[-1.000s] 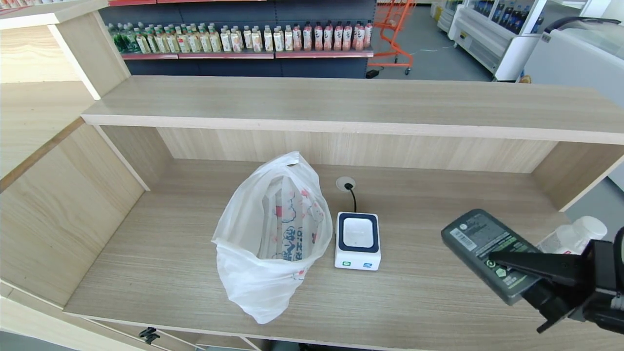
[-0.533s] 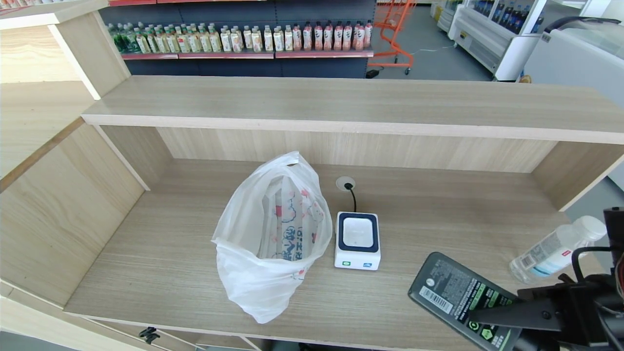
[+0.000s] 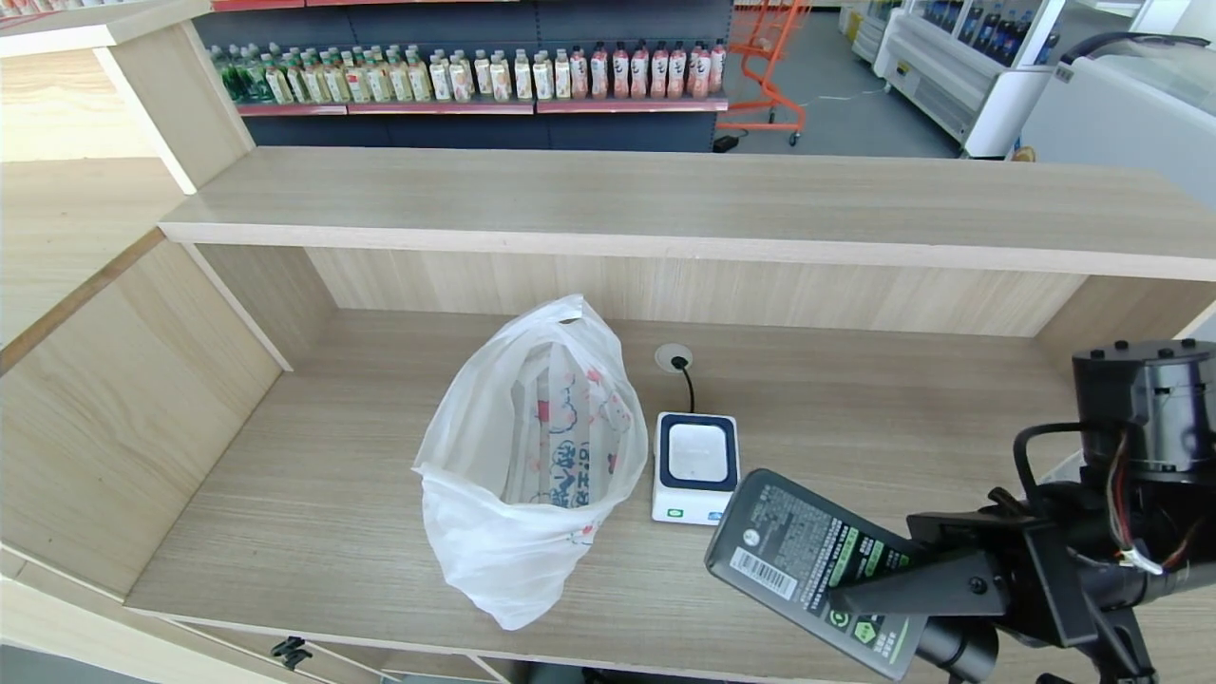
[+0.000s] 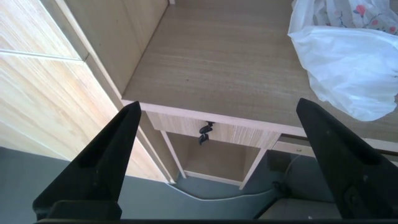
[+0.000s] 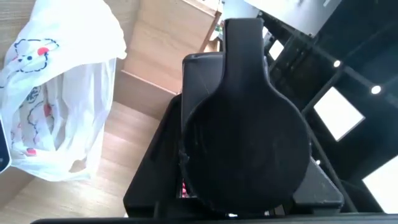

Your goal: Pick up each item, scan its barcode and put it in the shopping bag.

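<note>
My right gripper (image 3: 888,597) is shut on a flat dark grey pack (image 3: 807,560). The pack hangs tilted over the counter's front right part, its white barcode label facing up. Its near corner sits just right of the white and blue scanner (image 3: 696,465). Left of the scanner stands the open white shopping bag (image 3: 532,475) with its own printed pattern showing inside. In the right wrist view the dark pack (image 5: 245,143) is close up, with the bag (image 5: 56,93) beyond it. My left gripper (image 4: 217,165) is open and holds nothing, hanging off the counter's front edge near the bag (image 4: 348,62).
The wooden counter (image 3: 380,513) has side walls on both sides and a raised shelf (image 3: 665,204) at the back. The scanner's cable runs to a hole (image 3: 674,359) behind it. A cabinet latch (image 4: 204,132) sits under the front edge.
My right gripper has carried the pack left toward the scanner. A clear bottle on the counter's right side is now hidden behind the right arm.
</note>
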Controlling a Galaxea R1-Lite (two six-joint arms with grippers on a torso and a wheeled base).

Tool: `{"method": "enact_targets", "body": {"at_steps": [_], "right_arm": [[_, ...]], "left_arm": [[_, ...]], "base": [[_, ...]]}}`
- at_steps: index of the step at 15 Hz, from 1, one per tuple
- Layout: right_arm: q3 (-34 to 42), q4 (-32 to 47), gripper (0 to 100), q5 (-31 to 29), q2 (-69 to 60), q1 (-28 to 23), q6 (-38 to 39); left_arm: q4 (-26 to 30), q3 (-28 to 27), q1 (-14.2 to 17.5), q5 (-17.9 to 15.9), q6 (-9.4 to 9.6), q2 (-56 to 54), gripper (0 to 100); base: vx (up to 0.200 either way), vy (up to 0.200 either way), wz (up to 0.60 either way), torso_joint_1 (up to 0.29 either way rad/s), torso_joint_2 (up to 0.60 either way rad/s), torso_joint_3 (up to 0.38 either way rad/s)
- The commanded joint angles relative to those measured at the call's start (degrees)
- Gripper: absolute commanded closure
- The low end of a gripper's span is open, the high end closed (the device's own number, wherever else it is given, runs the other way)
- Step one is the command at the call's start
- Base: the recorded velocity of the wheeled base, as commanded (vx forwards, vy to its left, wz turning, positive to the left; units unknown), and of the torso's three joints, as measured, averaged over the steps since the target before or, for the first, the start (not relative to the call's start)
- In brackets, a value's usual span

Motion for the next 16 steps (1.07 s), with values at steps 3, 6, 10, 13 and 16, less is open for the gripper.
{"method": "enact_targets", "body": {"at_steps": [3, 6, 10, 13, 16], "right_arm": [[-0.3, -0.1, 100, 0.0, 1.9, 0.2, -3.8], [-0.4, -0.2, 100, 0.0, 1.3, 0.0, -3.8], [-0.4, -0.2, 100, 0.0, 0.9, -0.1, -3.8], [0.3, 0.0, 100, 0.0, -0.8, -0.1, -2.3], [-7.0, -0.3, 100, -0.2, -6.0, -0.8, 21.7]], "left_arm": [[0.0, 0.0, 0.0, 0.0, 0.02, 0.0, 0], [0.0, 0.0, 0.0, 0.0, 0.02, 0.0, 0], [0.0, 0.0, 0.0, 0.0, 0.02, 0.0, 0], [0.0, 0.0, 0.0, 0.0, 0.02, 0.0, 0], [0.0, 0.0, 0.0, 0.0, 0.02, 0.0, 0]], "base": [[0.0, 0.0, 0.0, 0.0, 0.0, 0.0], [0.0, 0.0, 0.0, 0.0, 0.0, 0.0], [0.0, 0.0, 0.0, 0.0, 0.0, 0.0], [0.0, 0.0, 0.0, 0.0, 0.0, 0.0], [0.0, 0.0, 0.0, 0.0, 0.0, 0.0]]}}
